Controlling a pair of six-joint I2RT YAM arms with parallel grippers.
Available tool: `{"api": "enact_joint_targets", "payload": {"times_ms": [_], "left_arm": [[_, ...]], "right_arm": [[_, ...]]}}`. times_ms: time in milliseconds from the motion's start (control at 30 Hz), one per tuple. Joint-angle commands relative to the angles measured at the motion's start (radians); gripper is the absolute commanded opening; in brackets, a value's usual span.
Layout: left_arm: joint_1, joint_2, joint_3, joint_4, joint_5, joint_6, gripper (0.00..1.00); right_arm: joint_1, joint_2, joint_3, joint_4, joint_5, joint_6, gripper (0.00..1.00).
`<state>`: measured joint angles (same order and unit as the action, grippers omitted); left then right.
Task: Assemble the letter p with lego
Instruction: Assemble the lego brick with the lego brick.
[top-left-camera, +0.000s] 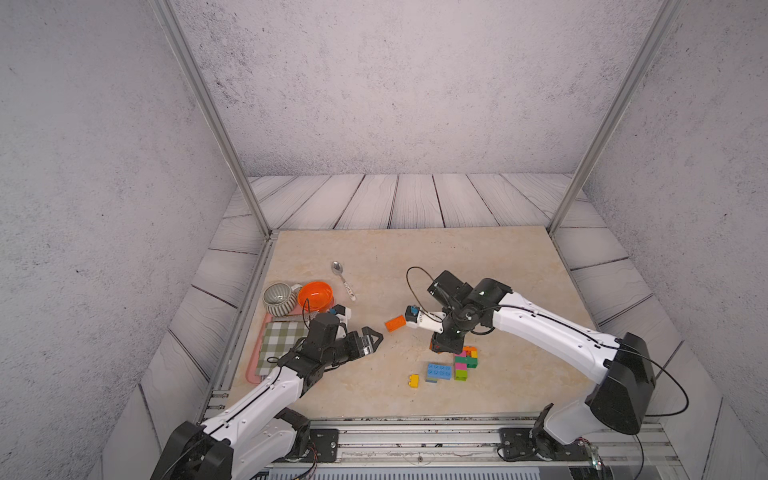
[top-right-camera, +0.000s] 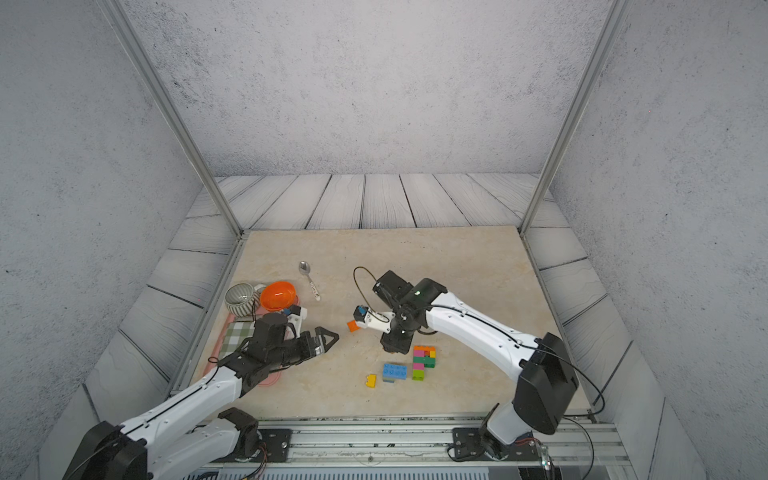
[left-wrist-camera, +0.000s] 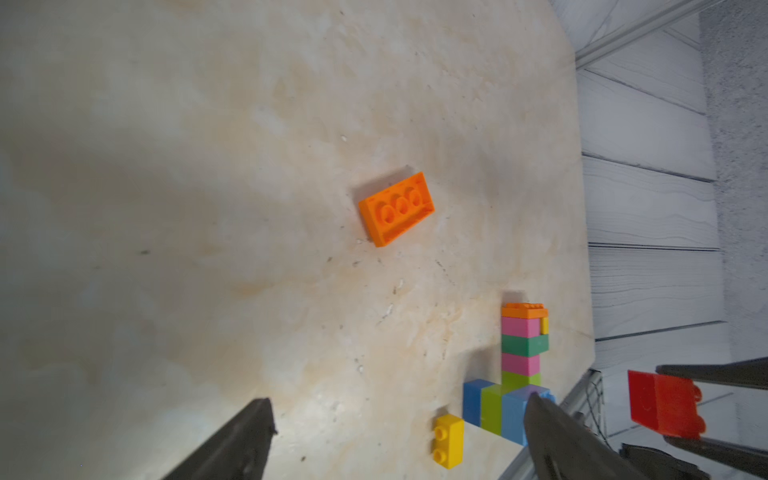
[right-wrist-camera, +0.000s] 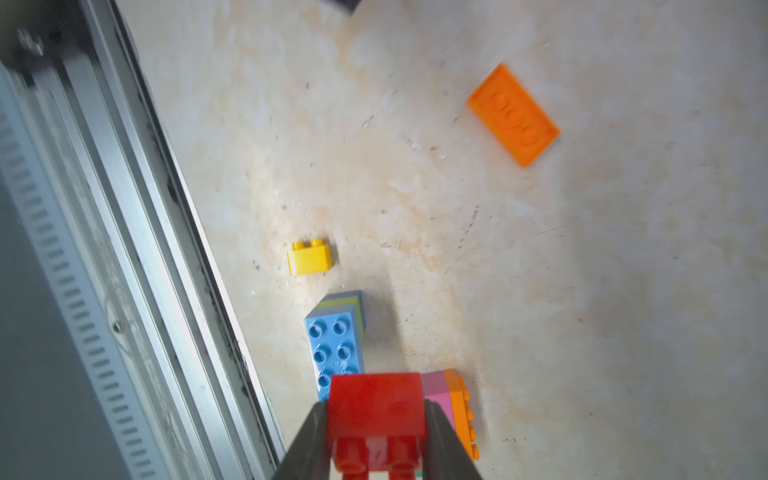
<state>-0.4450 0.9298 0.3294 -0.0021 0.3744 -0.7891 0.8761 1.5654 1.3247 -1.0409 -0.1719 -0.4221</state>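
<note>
An orange lego brick lies alone on the table, underside up. To the left of it my left gripper is open and holds nothing. A stack of pink, green, lime and orange bricks lies flat near the front right. A blue studded brick sits against that stack, and a small yellow brick lies apart on the blue brick's left. My right gripper is shut on a red brick well above the table.
At the left stand a striped cup and an orange bowl. In front of them is a pink tray with a checked cloth, and a spoon lies behind them. A metal rail runs along the table's front edge.
</note>
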Motion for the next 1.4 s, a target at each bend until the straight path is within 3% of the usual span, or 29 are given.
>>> {"api": "enact_joint_targets", "payload": {"times_ms": [0, 267, 1367], "left_arm": [[0.009, -0.118, -0.018, -0.028, -0.139, 0.088, 0.98], [0.011, -0.351, -0.046, -0.123, -0.211, 0.103, 0.98], [0.011, -0.376, -0.040, -0.146, -0.223, 0.115, 0.98]], "right_arm": [[0.054, 0.050, 0.031, -0.122, 0.087, -0.086, 0.00], [0.119, 0.184, 0.120, -0.176, 0.128, -0.077, 0.00], [0.183, 0.379, 0.229, -0.256, 0.199, 0.095, 0.00]]}}
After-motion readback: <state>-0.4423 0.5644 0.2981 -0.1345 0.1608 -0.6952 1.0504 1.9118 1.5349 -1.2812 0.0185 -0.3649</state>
